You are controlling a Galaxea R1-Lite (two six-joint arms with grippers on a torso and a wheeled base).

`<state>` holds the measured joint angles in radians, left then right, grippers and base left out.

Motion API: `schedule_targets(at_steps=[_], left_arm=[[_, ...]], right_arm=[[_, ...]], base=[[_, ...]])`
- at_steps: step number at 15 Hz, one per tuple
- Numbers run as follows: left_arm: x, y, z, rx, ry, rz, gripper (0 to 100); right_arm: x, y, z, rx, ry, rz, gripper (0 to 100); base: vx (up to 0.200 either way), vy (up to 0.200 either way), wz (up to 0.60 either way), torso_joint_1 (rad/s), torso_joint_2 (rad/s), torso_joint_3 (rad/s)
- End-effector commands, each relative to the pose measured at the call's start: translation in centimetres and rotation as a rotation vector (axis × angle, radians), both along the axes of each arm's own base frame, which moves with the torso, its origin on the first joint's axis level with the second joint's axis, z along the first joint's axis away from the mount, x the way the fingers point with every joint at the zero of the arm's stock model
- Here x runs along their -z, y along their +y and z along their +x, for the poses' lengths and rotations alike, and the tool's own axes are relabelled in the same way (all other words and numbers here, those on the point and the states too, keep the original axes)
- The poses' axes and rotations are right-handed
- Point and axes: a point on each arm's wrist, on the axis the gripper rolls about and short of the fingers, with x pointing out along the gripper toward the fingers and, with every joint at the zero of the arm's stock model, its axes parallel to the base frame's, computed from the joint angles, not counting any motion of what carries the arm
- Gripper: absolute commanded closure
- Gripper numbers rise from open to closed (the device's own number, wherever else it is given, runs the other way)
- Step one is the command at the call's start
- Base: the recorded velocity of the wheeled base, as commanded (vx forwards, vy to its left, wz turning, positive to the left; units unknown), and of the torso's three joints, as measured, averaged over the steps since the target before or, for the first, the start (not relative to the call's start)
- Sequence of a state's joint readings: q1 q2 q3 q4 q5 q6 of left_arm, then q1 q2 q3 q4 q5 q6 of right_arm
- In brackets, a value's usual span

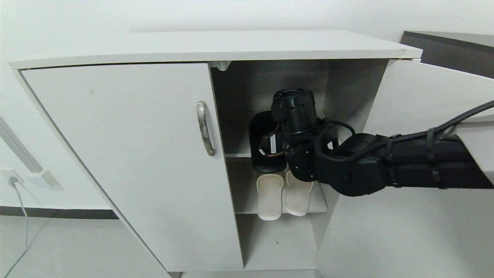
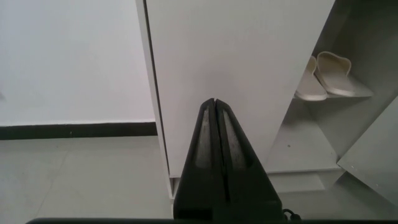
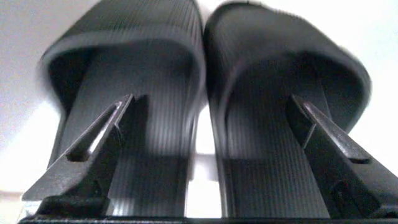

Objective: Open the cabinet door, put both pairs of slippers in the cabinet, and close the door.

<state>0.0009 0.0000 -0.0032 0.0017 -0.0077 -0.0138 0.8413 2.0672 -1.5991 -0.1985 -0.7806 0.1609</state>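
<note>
Facing a white cabinet point(image 1: 216, 44) with the left door point(image 1: 127, 154) shut, a metal handle point(image 1: 205, 133) standing upright at that door's 3 o'clock edge, and the right door point(image 1: 424, 92) swung wide open toward 3 o'clock. Holding the right arm point(image 1: 386, 166) stretched in from 3 o'clock through the open half, with the wrist bending toward 12 o'clock above the shelf point(image 1: 241, 185). Spreading the right claw point(image 3: 211, 96) wide, poking one of its fingers point(image 3: 93, 162) into the mouth of each of the black slippers point(image 1: 264, 154), and pinching nothing between them as far as the wrist view is showing. Finding the black slippers close together side by side, open ends turning toward the claw, just at 12 o'clock of the white slippers point(image 1: 270, 195) in the head view; not being able to tell whether resting on a surface or hanging clear of it. Seeing the white slippers lying flat and side by side on the shelf, ends poking slightly past its front edge. Pressing the left claw point(image 2: 214, 106) fully shut with nothing between its fingers, hovering low in front of the shut left door, above the pale floor point(image 2: 74, 168), with the open half and the white slippers off toward 3 o'clock of it
</note>
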Motion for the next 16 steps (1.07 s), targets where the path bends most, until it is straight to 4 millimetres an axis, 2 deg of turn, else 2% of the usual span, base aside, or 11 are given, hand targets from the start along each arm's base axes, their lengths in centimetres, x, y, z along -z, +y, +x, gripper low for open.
schedule_targets(at_steps=[1, 2, 3, 5, 8, 9, 12, 16], left_arm=[[0.0, 0.0, 0.0, -0.001, 0.001, 0.000, 100], [0.0, 0.0, 0.0, -0.001, 0.001, -0.002, 100], [0.0, 0.0, 0.0, -0.001, 0.001, -0.002, 100], [0.0, 0.0, 0.0, -0.001, 0.001, 0.000, 100], [0.0, 0.0, 0.0, -0.004, 0.001, -0.002, 100], [0.0, 0.0, 0.0, -0.004, 0.002, -0.003, 100], [0.0, 0.0, 0.0, -0.005, 0.002, -0.003, 100], [0.0, 0.0, 0.0, -0.005, 0.002, -0.005, 100]], right_arm=[[-1.3, -1.9, -5.2, -0.074, -0.022, 0.032, 0], [-1.1, -2.3, -5.9, -0.086, -0.027, 0.037, 0], [-0.4, -3.4, -8.0, -0.144, -0.035, 0.059, 0], [0.4, -5.1, -10.1, -0.215, -0.046, 0.088, 0], [1.2, -5.2, -10.5, -0.276, -0.037, 0.068, 0], [1.8, -4.7, -10.2, -0.277, -0.025, 0.061, 100], [2.6, -4.1, -9.8, -0.276, -0.028, 0.061, 100], [3.2, -4.3, -9.9, -0.276, -0.016, 0.041, 100]], base=[[0.000, 0.000, 0.00, 0.000, 0.00, 0.000], [0.000, 0.000, 0.00, 0.000, 0.00, 0.000], [0.000, 0.000, 0.00, 0.000, 0.00, 0.000], [0.000, 0.000, 0.00, 0.000, 0.00, 0.000], [0.000, 0.000, 0.00, 0.000, 0.00, 0.000], [0.000, 0.000, 0.00, 0.000, 0.00, 0.000], [0.000, 0.000, 0.00, 0.000, 0.00, 0.000], [0.000, 0.000, 0.00, 0.000, 0.00, 0.000]])
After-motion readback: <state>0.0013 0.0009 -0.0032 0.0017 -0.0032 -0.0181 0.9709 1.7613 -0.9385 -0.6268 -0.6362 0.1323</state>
